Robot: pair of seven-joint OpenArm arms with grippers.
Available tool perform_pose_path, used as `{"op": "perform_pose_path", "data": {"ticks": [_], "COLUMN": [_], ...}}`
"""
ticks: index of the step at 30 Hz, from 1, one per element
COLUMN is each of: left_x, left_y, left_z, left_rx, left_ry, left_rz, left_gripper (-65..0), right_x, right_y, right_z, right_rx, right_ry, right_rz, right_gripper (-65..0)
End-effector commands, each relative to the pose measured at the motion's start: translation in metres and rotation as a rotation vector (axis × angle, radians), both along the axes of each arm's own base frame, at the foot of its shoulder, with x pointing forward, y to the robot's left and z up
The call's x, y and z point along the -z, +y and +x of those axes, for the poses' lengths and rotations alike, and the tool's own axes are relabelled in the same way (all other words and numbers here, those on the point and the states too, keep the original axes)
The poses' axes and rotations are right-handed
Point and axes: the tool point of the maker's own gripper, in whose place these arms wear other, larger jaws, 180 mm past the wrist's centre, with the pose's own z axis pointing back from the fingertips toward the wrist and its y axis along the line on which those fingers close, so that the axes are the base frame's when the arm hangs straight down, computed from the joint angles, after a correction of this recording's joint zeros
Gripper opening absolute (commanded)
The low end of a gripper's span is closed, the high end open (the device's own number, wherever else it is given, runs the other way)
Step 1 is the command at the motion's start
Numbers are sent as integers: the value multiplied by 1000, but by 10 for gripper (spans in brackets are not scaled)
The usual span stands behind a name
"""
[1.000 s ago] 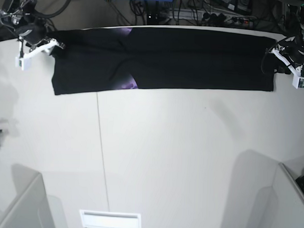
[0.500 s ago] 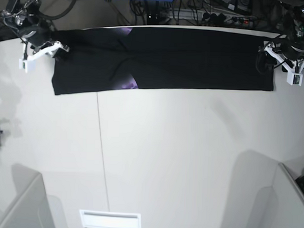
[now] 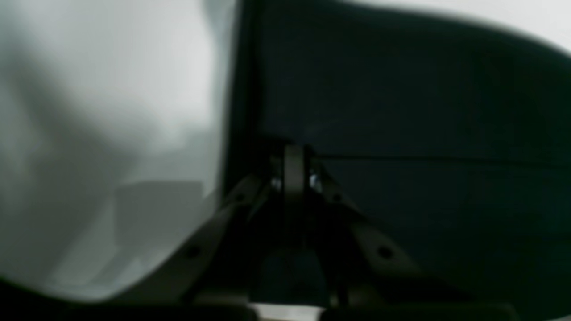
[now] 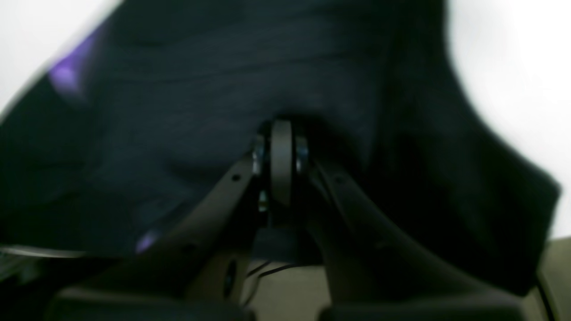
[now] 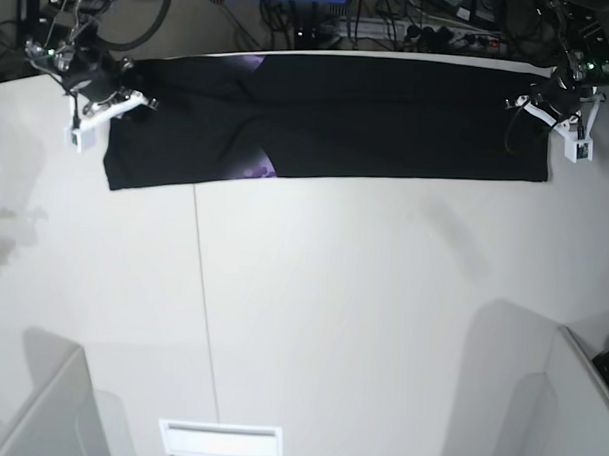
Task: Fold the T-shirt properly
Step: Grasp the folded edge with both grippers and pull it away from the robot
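1. T-shirt (image 5: pixel 388 116) lies as a long band along the table's (image 5: pixel 381 321) far edge, long axis left-right.
2. Left gripper (image 5: pixel 549 108) and right gripper (image 5: pixel 114 99) sit at opposite ends, each pinched closed on cloth.
3. Wrist views confirm closure; base view shows span, purple print (image 5: pixel 257 166).

The base view is evenly and brightly lit from above, with soft grey shadows on the white table (image 5: pixel 331 319) and wide-angle bending at its edges. Both wrist views are dim and heavily blurred. There the T-shirt (image 3: pixel 424 111) reads as a dark mass without detail, beside overexposed, washed-out table, and the close gripper parts are out of focus.
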Motion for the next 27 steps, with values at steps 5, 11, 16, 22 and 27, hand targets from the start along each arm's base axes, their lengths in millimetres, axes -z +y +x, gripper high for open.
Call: {"op": "perform_pose_path", "data": {"ticks": [5,11,16,22,27], "left_x": [20,44,32,25,25], "left_y": [-13,-7,-1,5,8], "left_z": [7,27,65,113,132], "left_rx": [74,43,56,50,46], "left_ry": [12,46,5,-17,-11], "left_rz": [66,53,106,143,150], "left_gripper": [-650,-650,-650,-650,-650], "right_x": [6,14,19,21,25], "right_y": [0,3,5,16,19], "right_z": [15,39,68,111,136], "right_rx": [-25,-8,12,12,74], "right_ry": [-4,-9,-19,-90,-108], "right_rz": [-31,6,46,67,71], "right_gripper": [-650,-650,-650,-650,-650]}}
